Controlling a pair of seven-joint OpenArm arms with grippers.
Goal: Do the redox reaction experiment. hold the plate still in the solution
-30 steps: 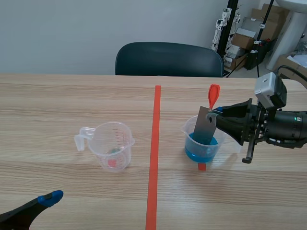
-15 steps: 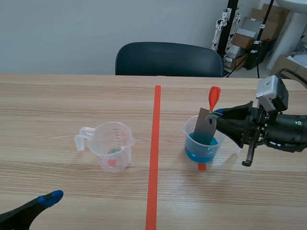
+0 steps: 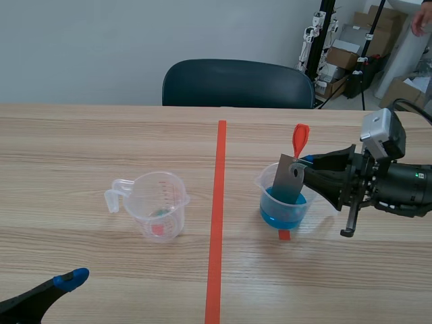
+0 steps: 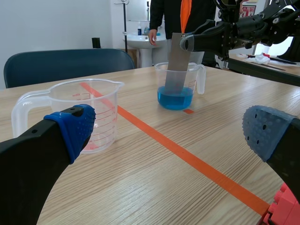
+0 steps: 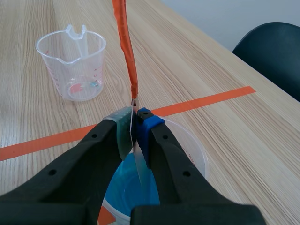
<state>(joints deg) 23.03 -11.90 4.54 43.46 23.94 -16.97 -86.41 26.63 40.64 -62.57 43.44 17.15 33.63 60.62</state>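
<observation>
A grey metal plate stands tilted in a clear beaker of blue solution, its lower end in the liquid. My right gripper is shut on the plate's top edge, beside an orange-red tag that rises from it. The right wrist view shows the pads clamping the thin plate over the blue solution. My left gripper is open low near the table's front left, with its blue pad showing. From there the plate and beaker lie ahead.
An empty clear measuring cup with red marks stands left of the orange tape line. A dark chair is behind the table. Boxes and stands sit at the back right, where a person's hand shows.
The right arm has shifted very slightly while the plate stays in the solution. A person's hand has come into view at the far right. The left arm has not moved.
</observation>
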